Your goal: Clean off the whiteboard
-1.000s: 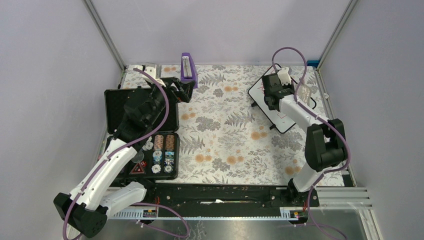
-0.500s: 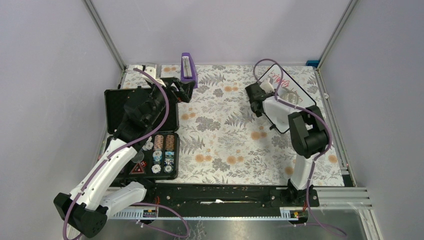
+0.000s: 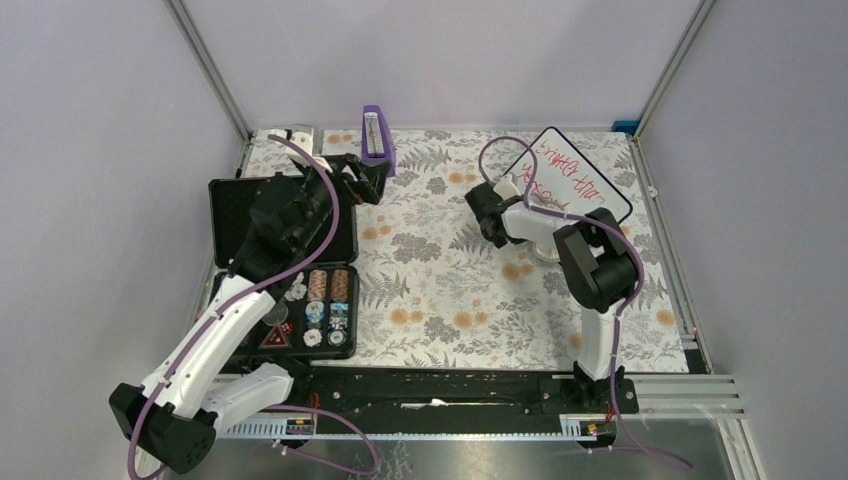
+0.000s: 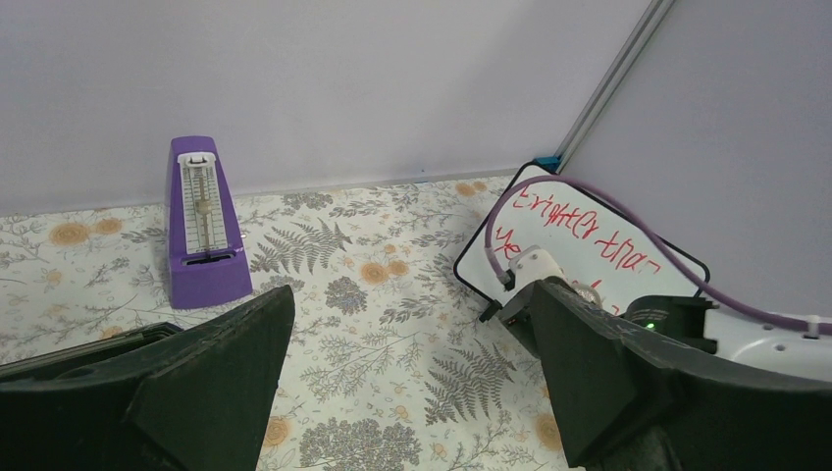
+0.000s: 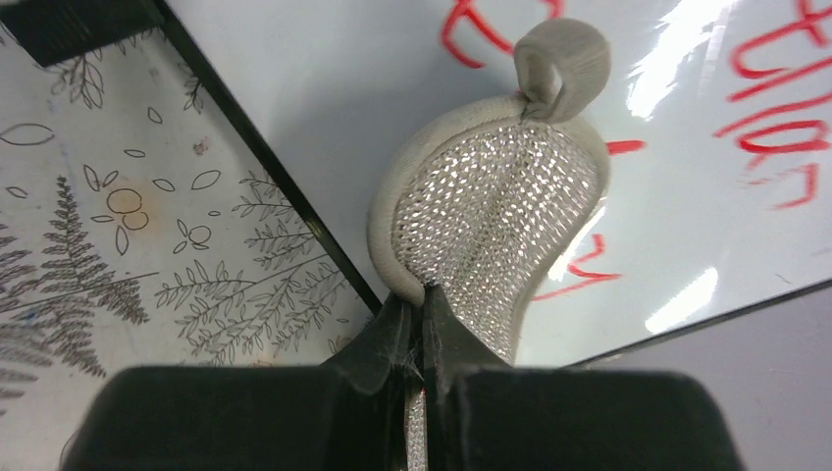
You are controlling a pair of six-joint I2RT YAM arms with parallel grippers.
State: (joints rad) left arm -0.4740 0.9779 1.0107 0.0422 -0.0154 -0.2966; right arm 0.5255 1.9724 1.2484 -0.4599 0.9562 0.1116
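Observation:
The whiteboard lies at the back right, black-framed, with red writing across it; it also shows in the left wrist view and the right wrist view. My right gripper is shut on a silvery oval pad with a grey rim and loop. The pad hangs over the board's left part, close to its black edge. My left gripper is open and empty, above the floral cloth to the left of the board.
A purple metronome stands at the back middle. An open black case of poker chips lies at the left under my left arm. Grey walls with metal frame posts close in the table.

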